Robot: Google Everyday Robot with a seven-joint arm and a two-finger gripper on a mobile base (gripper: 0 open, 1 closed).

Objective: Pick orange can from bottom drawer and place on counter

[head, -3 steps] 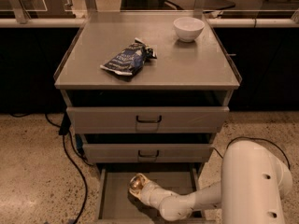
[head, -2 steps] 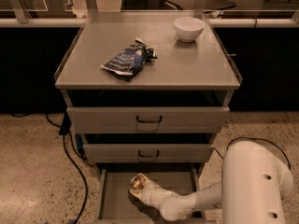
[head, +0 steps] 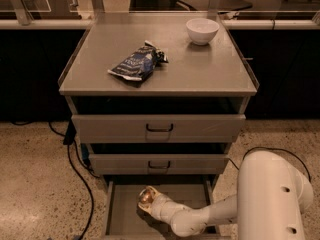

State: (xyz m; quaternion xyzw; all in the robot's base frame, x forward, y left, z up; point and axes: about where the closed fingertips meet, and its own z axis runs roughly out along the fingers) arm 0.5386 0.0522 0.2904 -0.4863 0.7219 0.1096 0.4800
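- Orange-brown and gold, the small dented metal can (head: 145, 196) sits low in the grey metal bottom drawer (head: 120, 211), near the middle of its open tray and close under the front of the drawer above.
- My white two-finger gripper (head: 153, 205) is down inside that drawer, right against the can on its right side. From this angle I cannot tell whether it has closed on the can or only rests beside it.
- I judge the step in hand to be work of the gripper at the can, closing or opening I cannot say: the can is not yet lifted and the flat grey metal counter (head: 200, 71) does not have it.
- Next, as I see it, comes a draw outward of the gripper, with or without the can, toward the front of the tray before any lift. Going straight up would likely strike the middle grey drawer with its black handle (head: 159, 164), which overhangs the back of the tray.
- The top grey drawer (head: 159, 128) also stands slightly out, so the rise needs room in front of both.
- On the counter lie a crumpled dark blue snack bag (head: 136, 63) at left centre and a white round bowl (head: 202, 30) at the far right corner, well apart. The near right part looks like the easiest spot for the can.
- A black cable (head: 80, 181) trails on the speckled floor left of the cabinet, away from the white arm (head: 200, 219).
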